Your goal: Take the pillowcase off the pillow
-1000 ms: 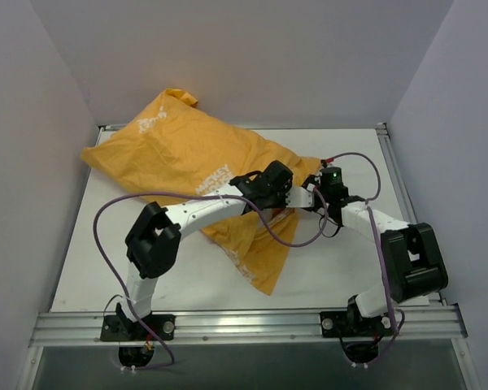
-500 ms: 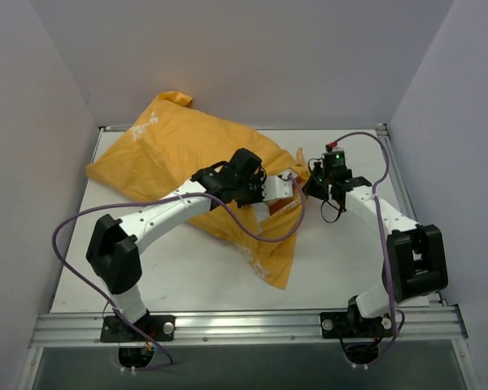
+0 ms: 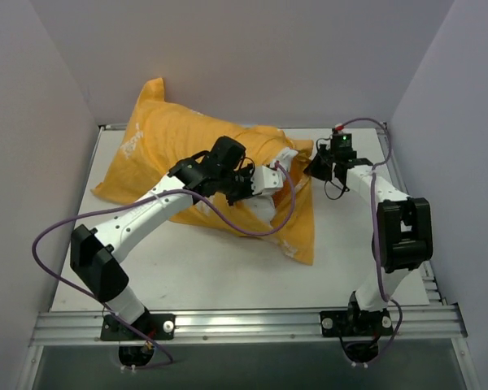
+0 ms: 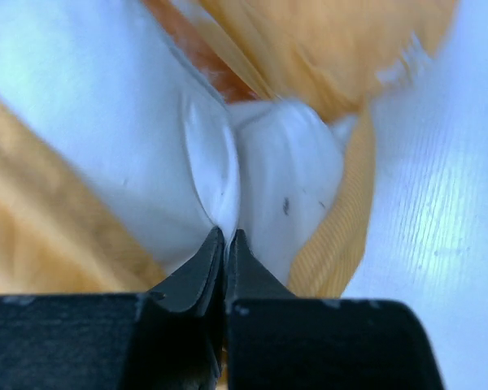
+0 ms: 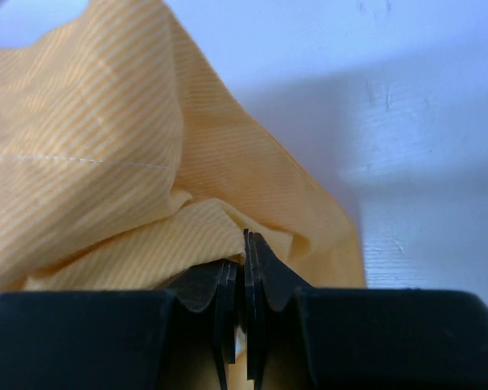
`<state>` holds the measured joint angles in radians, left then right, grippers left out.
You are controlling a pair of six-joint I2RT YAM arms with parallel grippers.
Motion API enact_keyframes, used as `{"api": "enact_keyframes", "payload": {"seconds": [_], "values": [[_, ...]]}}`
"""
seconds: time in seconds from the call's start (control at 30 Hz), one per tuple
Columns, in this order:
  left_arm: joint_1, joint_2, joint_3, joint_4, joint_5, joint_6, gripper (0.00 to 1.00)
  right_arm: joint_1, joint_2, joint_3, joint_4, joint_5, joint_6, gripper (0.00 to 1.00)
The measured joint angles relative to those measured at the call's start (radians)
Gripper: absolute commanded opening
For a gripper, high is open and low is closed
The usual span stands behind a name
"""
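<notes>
The orange-yellow pillowcase (image 3: 179, 138) lies across the back left of the table, its open end hanging toward the front right (image 3: 302, 231). The white pillow (image 3: 278, 159) peeks out at that opening. My left gripper (image 3: 270, 180) is shut on a fold of the white pillow (image 4: 268, 171), orange cloth (image 4: 57, 244) round it. My right gripper (image 3: 315, 169) is shut on the pillowcase's edge (image 5: 146, 162) at the back right of the opening.
White table top (image 3: 228, 276) with grey walls on three sides. A metal rail (image 3: 244, 325) runs along the near edge. Purple cables (image 3: 53, 236) loop from both arms.
Both grippers have moved toward the back of the table; the left arm swung left and stretched out. The pillowcase bundle shifted back right, and white pillow now shows at the opening.
</notes>
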<state>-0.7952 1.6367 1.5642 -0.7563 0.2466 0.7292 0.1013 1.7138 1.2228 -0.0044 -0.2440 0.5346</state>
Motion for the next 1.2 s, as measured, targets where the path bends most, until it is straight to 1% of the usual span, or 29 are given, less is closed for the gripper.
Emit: {"api": "enact_keyframes", "payload": {"seconds": [0.1,0.17,0.27,0.3,0.33,0.4,0.5,0.57,0.63,0.73,0.8,0.87,0.97,1.0,1.03,1.07,1.13,1.17,1.2], "values": [[0.047,0.013,0.104,-0.011,0.032,-0.123,0.02,0.027,0.058,-0.048,0.035,-0.005,0.004,0.00],[0.074,0.032,0.199,-0.012,0.029,-0.210,0.02,0.062,0.077,-0.082,0.062,-0.004,0.003,0.00],[0.094,0.079,0.343,-0.002,-0.009,-0.332,0.02,0.119,0.076,-0.116,0.095,-0.023,-0.002,0.33],[0.097,0.095,0.381,-0.001,-0.029,-0.362,0.02,0.132,0.072,-0.121,0.106,-0.032,-0.008,0.52],[0.098,0.109,0.410,0.005,-0.047,-0.387,0.02,0.140,0.063,-0.126,0.109,-0.036,-0.009,0.59],[0.098,0.130,0.434,0.012,-0.081,-0.428,0.02,0.141,0.018,-0.146,0.102,-0.024,-0.033,0.69],[0.095,0.163,0.435,0.019,-0.107,-0.473,0.02,0.134,-0.138,-0.189,0.059,0.006,-0.051,0.73],[0.089,0.187,0.435,0.020,-0.113,-0.495,0.02,0.139,-0.272,-0.215,0.050,0.022,-0.050,0.74],[0.086,0.211,0.436,0.019,-0.119,-0.514,0.02,0.173,-0.410,-0.255,0.067,0.034,-0.040,0.74],[0.085,0.248,0.456,0.015,-0.136,-0.539,0.02,0.290,-0.602,-0.357,0.122,0.053,-0.008,0.74],[0.085,0.271,0.485,0.013,-0.149,-0.548,0.02,0.390,-0.678,-0.445,0.166,0.062,0.015,0.74],[0.085,0.283,0.512,0.013,-0.165,-0.558,0.02,0.484,-0.715,-0.523,0.201,0.066,0.031,0.74],[0.085,0.286,0.543,0.012,-0.188,-0.568,0.02,0.599,-0.696,-0.586,0.226,0.101,0.044,0.74],[0.085,0.286,0.550,0.012,-0.196,-0.570,0.02,0.636,-0.684,-0.597,0.234,0.121,0.045,0.74],[0.085,0.286,0.555,0.012,-0.202,-0.571,0.02,0.661,-0.671,-0.600,0.240,0.136,0.045,0.71],[0.085,0.286,0.559,0.012,-0.208,-0.574,0.02,0.681,-0.655,-0.600,0.254,0.154,0.045,0.48],[0.085,0.286,0.561,0.011,-0.220,-0.586,0.02,0.704,-0.607,-0.598,0.289,0.195,0.039,0.19],[0.085,0.287,0.564,0.011,-0.229,-0.592,0.02,0.707,-0.573,-0.595,0.302,0.214,0.040,0.00],[0.085,0.287,0.567,0.010,-0.236,-0.599,0.02,0.708,-0.541,-0.591,0.312,0.226,0.045,0.00]]}}
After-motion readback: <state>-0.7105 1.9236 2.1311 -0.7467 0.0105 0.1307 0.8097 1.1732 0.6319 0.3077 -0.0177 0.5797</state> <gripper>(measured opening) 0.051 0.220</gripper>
